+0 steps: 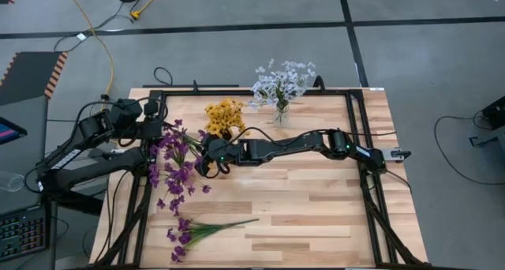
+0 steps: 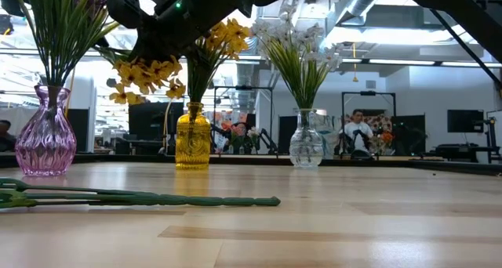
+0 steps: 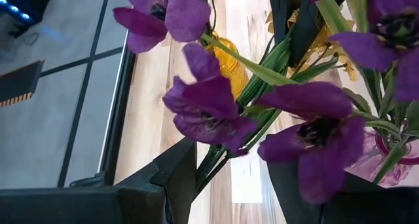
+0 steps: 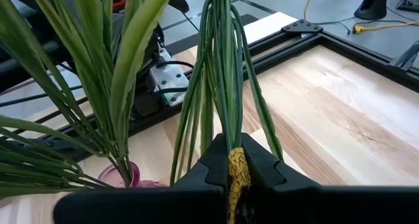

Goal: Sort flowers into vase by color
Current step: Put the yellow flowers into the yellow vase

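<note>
While my left gripper [image 1: 158, 134] hangs by the purple vase [image 2: 45, 131] at the table's left edge, fingers [image 3: 171, 182] partly open among the purple blossoms [image 1: 175, 161], my right gripper [image 1: 207, 161] reaches across, clamped on a bunch of green stems [image 4: 219, 86]. In my right wrist view those stems run lengthwise away from my fingers, and the yellow vase sits nearest, just below them. More purple flowers [image 1: 197, 232] lie flat near the front edge.

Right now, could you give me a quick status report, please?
Right gripper shut on yellow flowers above yellow vase. Left gripper beside purple flowers. One purple bunch lying on table.
</note>
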You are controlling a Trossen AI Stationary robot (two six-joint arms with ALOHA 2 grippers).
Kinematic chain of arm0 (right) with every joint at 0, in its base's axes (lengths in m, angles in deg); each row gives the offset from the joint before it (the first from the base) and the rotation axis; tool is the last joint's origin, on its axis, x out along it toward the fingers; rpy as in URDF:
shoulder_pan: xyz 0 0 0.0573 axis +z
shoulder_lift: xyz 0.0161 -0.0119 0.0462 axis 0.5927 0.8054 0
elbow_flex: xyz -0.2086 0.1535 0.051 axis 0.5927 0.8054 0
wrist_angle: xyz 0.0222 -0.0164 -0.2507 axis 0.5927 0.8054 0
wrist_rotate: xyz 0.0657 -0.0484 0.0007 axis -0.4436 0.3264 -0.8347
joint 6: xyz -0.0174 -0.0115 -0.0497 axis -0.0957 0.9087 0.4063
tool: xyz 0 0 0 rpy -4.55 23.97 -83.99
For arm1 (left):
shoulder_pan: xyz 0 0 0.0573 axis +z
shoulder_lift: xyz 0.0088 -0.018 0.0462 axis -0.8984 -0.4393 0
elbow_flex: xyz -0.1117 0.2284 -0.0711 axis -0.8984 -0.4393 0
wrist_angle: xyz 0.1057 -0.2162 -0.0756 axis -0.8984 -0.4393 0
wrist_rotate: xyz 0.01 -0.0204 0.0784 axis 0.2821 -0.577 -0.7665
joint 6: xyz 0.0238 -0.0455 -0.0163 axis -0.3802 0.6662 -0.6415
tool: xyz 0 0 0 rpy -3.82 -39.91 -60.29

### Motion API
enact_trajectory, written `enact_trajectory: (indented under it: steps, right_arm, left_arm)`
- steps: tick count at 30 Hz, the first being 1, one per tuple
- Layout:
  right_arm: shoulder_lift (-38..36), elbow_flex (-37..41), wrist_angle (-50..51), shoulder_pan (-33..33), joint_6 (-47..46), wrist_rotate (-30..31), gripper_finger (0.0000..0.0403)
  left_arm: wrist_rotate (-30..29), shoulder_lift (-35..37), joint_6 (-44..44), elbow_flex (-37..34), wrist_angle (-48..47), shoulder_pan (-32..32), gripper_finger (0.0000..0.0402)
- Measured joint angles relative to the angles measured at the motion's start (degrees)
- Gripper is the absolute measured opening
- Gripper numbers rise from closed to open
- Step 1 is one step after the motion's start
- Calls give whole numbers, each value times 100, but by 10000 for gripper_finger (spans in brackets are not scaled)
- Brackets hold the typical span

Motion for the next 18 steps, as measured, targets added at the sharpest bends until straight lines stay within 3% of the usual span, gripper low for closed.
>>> enact_trajectory:
  steps: [18]
  right_arm:
    - [0,0,2,-4,-2,-314,46]
  left_arm:
    - [321,0,-226,0,-27,-1,169]
